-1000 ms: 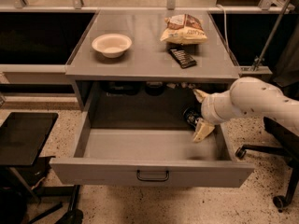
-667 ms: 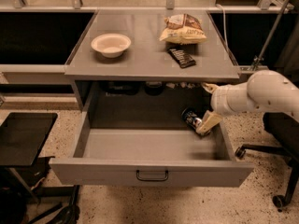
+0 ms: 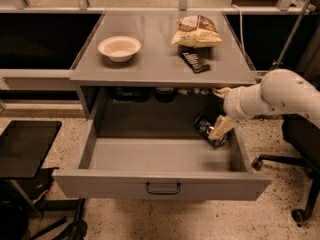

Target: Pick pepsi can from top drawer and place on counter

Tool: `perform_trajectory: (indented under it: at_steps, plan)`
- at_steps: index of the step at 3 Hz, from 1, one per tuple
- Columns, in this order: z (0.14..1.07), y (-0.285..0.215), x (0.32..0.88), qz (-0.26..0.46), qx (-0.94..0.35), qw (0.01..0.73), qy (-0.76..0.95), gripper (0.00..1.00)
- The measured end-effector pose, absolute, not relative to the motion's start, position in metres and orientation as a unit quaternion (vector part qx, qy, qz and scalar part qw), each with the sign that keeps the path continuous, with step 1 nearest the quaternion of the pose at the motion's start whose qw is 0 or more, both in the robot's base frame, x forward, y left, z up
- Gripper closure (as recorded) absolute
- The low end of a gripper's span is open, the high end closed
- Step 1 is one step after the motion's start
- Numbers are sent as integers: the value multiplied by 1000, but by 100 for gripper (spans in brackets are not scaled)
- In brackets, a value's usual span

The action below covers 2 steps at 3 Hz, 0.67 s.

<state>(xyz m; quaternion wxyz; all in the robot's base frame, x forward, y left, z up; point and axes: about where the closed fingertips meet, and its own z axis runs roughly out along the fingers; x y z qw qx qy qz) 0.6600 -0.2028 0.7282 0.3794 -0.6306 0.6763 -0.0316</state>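
Note:
The pepsi can (image 3: 206, 127), dark blue with a silver end, lies tilted about midway back on the right side of the open top drawer (image 3: 160, 183). My gripper (image 3: 215, 133) reaches in from the right on the white arm (image 3: 280, 96) and is open by the can, with one beige finger (image 3: 223, 126) along the can's right side. The can sits low, on the drawer floor, close to the right wall. The grey counter (image 3: 155, 64) lies directly above the drawer.
On the counter are a white bowl (image 3: 119, 47), a chip bag (image 3: 196, 32) and a dark rectangular bar (image 3: 195, 61). A black side table (image 3: 25, 146) stands at the left. An office chair base (image 3: 300, 184) stands at the right. Dark items (image 3: 135, 93) sit behind the drawer.
The arm has drawn back to the right and risen a little. The gripper now sits further back on the drawer's right side.

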Motion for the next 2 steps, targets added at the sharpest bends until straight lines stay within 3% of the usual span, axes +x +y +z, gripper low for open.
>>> perform_trajectory:
  at_steps: [2]
  plan:
    - [689,-177,693,-24,-659,300,690,0]
